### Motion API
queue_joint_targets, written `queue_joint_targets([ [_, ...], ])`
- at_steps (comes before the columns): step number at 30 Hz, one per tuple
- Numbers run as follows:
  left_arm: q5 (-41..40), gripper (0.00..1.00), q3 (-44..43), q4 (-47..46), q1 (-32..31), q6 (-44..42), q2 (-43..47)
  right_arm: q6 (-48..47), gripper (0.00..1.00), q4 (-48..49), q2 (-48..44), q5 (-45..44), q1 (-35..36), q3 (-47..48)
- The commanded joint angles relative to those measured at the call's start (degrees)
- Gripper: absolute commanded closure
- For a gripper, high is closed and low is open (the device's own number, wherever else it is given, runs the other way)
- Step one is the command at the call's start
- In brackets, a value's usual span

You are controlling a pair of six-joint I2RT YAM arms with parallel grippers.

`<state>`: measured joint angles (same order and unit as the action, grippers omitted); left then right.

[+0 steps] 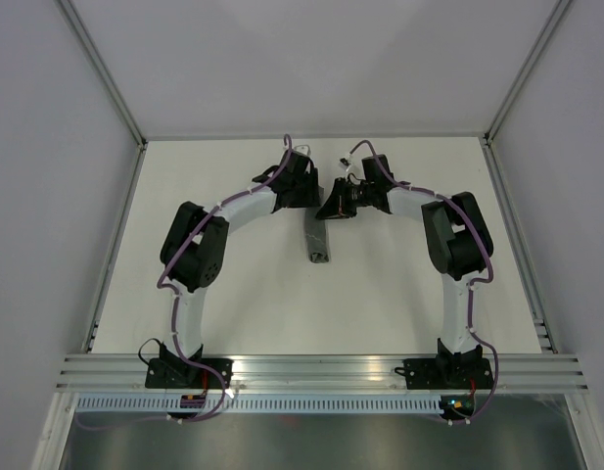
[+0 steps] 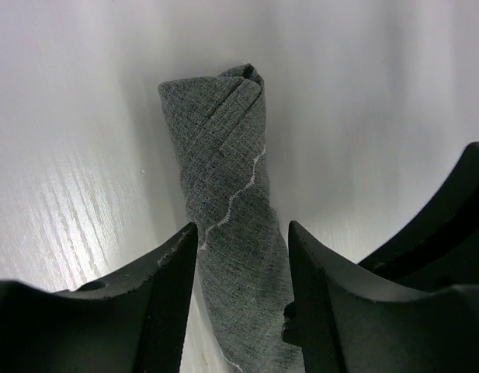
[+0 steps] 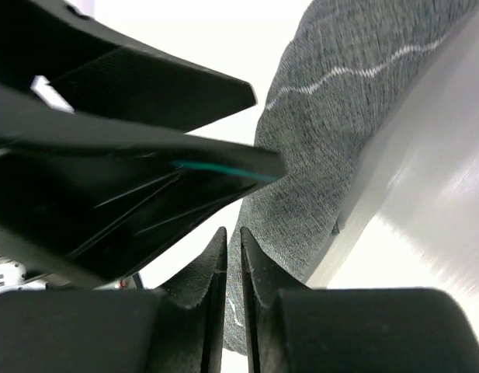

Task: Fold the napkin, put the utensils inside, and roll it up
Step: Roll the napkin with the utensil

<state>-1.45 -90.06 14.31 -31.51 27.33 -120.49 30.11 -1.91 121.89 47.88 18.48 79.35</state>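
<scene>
The dark grey napkin (image 1: 319, 243) lies rolled into a narrow bundle in the middle of the table, its pale stitched line winding along it (image 2: 223, 155) (image 3: 340, 132). No utensils show in any view. My left gripper (image 1: 312, 206) (image 2: 243, 229) stands open astride the roll's far end, with a small gap on each side. My right gripper (image 1: 328, 210) (image 3: 233, 237) meets it from the right at the same end, its jaws drawn to a thin slit with grey cloth beyond it. The left gripper's fingers (image 3: 146, 93) fill the upper left of the right wrist view.
The white table (image 1: 233, 294) is boxed in by pale walls on the left, right and back. An aluminium rail (image 1: 321, 367) carrying both arm bases runs along the near edge. Both arms arch inward over the far half of the table.
</scene>
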Motion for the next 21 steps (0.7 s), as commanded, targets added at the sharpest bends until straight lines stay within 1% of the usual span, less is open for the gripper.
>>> queue_joint_targets([
  [1, -1.7, 0.43, -2.0, -2.4, 0.5, -1.4, 7.2, -1.1, 0.83, -1.7, -3.2, -0.7, -0.2, 3.1],
  [2, -2.3, 0.41, -1.9, -2.4, 1.0, -1.6, 8.0, -1.1, 0.82, -1.9, -3.8, -0.8, -0.3, 3.4],
  [6, -3.5, 0.39, -0.2, -1.7, 2.6, -2.3, 13.2, -2.7, 0.77, -3.8, -5.5, -1.6, -1.0, 6.3],
  [7, -3.7, 0.39, 0.4, -1.2, 2.9, -2.7, 15.8, -3.5, 0.76, -4.6, -6.6, -2.2, -1.3, 6.9],
  [9, -4.3, 0.38, 2.4, -0.8, 3.6, -3.2, 18.3, -5.9, 0.7, -5.9, -8.1, -3.8, -2.7, 7.7],
  [11, -4.8, 0.38, 4.3, -0.2, 3.9, -3.9, 22.9, -8.1, 0.64, -8.8, -10.6, -5.2, -4.8, 8.3],
  [13, -5.5, 0.37, 7.9, -0.1, 3.9, -4.5, 26.8, -12.5, 0.59, -11.1, -13.4, -7.4, -6.7, 9.2],
  [14, -6.0, 0.36, 9.0, -0.1, 3.9, -4.7, 30.9, -14.0, 0.53, -12.7, -14.6, -8.0, -8.9, 9.3],
  [15, -6.2, 0.34, 11.6, -0.2, 4.0, -5.3, 32.8, -14.9, 0.49, -13.0, -15.8, -8.5, -10.1, 8.7],
  [16, -6.5, 0.31, 13.0, -0.1, 4.0, -5.9, 34.9, -17.0, 0.45, -13.3, -18.3, -9.5, -11.5, 8.2],
  [17, -6.8, 0.28, 14.2, 0.2, 4.3, -6.1, 39.2, -18.3, 0.4, -14.4, -19.4, -10.2, -14.4, 7.9],
  [18, -6.7, 0.27, 16.9, 0.3, 4.3, -6.2, 41.3, -19.6, 0.38, -15.4, -20.6, -11.0, -15.7, 7.7],
  [19, -6.6, 0.26, 18.3, 0.4, 4.4, -6.7, 43.6, -23.0, 0.34, -16.4, -22.8, -13.0, -17.0, 7.7],
  [21, -5.9, 0.23, 21.7, 1.4, 4.6, -7.0, 49.1, -25.3, 0.3, -18.4, -25.2, -14.7, -20.4, 6.9],
])
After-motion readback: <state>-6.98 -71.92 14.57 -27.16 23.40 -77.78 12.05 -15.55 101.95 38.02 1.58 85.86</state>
